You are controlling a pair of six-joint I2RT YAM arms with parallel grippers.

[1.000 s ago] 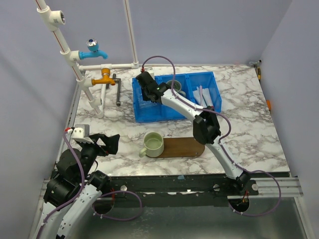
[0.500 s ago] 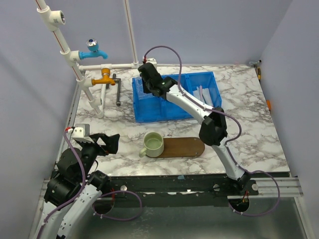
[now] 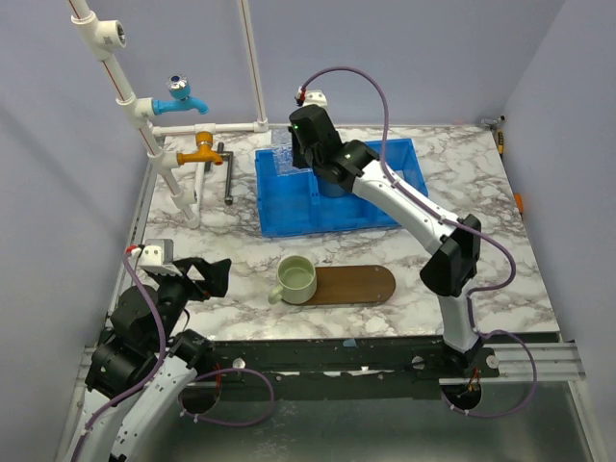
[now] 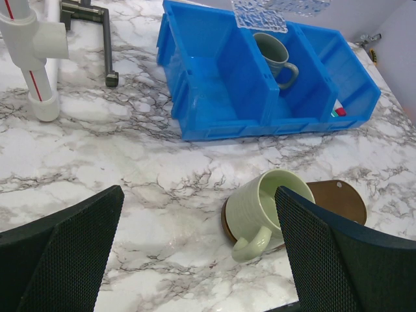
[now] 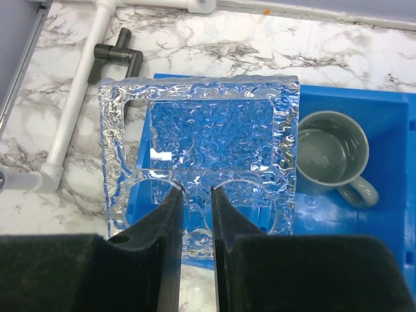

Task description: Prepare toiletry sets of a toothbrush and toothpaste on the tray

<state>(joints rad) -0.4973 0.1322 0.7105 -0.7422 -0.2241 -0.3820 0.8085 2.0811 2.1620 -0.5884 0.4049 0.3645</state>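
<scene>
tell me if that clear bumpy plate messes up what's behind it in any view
Right wrist: the clear textured plate held in the right pincer ripples the blue bin behind it. Left wrist: plate cut off by the top edge, everything else sharp. Top external: plate nearly vanishes against the bin, light even.

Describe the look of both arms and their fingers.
The left arm and right arm have white links between black joints, each trailing a looping purple cable. A small white camera box sits at the left wrist. The left fingers are black and mesh-textured, the right fingers black and smooth.
</scene>
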